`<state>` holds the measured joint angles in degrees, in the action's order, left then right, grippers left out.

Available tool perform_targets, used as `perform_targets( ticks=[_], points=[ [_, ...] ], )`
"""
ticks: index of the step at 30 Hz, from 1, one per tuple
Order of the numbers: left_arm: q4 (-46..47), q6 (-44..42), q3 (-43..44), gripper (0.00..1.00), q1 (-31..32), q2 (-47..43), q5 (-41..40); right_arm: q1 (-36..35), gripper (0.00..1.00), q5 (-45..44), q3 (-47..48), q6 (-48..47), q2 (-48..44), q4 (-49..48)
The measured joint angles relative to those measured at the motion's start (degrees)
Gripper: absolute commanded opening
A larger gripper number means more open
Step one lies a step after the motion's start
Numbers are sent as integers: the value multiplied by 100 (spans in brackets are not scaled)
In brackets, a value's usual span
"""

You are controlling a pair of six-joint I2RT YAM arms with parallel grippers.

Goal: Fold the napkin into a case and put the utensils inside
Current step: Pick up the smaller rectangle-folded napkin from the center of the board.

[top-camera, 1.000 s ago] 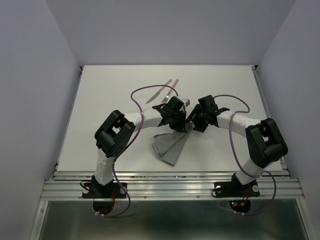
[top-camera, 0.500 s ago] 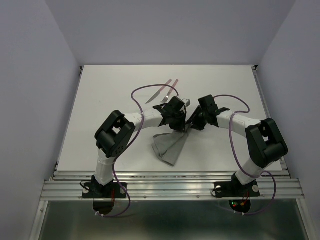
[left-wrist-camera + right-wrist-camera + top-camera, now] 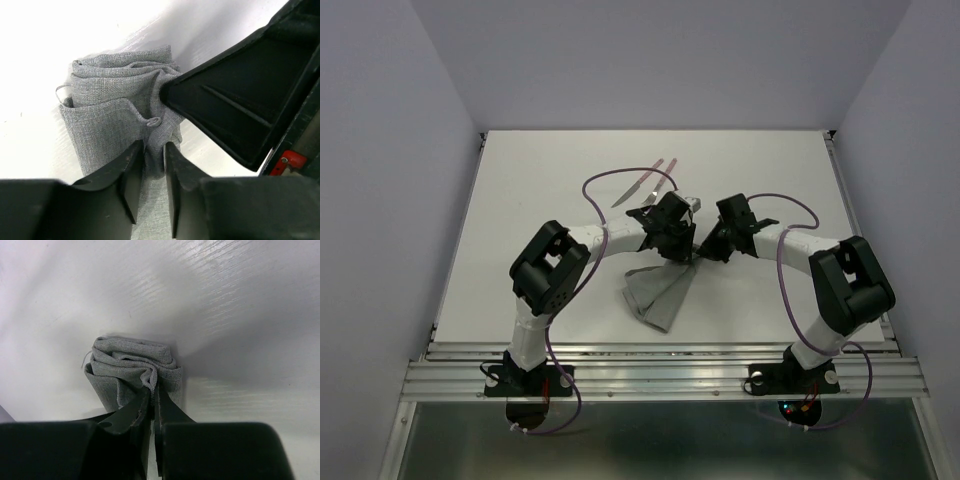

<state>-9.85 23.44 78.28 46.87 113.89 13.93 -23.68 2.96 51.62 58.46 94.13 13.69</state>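
Observation:
The grey napkin [image 3: 658, 292] lies crumpled on the white table, its upper end lifted between the two grippers. My left gripper [image 3: 677, 250] pinches a fold of the napkin [image 3: 115, 100] between narrowly spaced fingers [image 3: 154, 152]. My right gripper [image 3: 706, 248] comes in from the right, and its black body [image 3: 240, 100] takes up the upper right of the left wrist view. Its jaws [image 3: 152, 390] are shut on a bunched edge of the napkin [image 3: 130, 362]. The utensils [image 3: 655, 176], with pinkish-red handles, lie side by side farther back on the table, apart from both grippers.
A purple cable [image 3: 610, 180] loops over the table beside the utensils. The table [image 3: 550, 200] has a raised rail along its right edge [image 3: 842, 200] and a metal frame at the near edge [image 3: 660, 370]. Walls close in left and right.
My right gripper has closed from wide open onto the napkin's bunched edge. My left gripper's jaws have eased slightly apart but still have cloth between them. Both arms barely shifted.

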Motion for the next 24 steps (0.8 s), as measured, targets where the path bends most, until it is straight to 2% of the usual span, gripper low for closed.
perform_targets(
  ticks=[3, 14, 15, 18, 21, 23, 24],
  points=[
    [-42, -15, 13, 49, 0, -2, 39, 0, 2, -4, -4, -2, 20, -4],
    [-356, -103, 17, 50, -37, -450, 57, 0, 1, -17, -4, -4, 173, -52],
    [-369, -114, 11, 57, -61, -538, 57, 0, 1, -17, -4, -4, 181, -68],
    [-376, -146, -48, 59, -136, -778, 55, 0, 1, -17, -4, -7, 190, -90],
    [-367, -157, -260, 58, -291, -1060, 39, 0, 1, -17, -4, -4, 190, -90],
    [-369, -153, -446, 55, -435, -1211, 20, 0, 1, -17, -4, -4, 190, -90],
    [-382, -151, -553, 49, -533, -1283, -4, 0, 1, -17, -4, -7, 190, -92]
  ],
)
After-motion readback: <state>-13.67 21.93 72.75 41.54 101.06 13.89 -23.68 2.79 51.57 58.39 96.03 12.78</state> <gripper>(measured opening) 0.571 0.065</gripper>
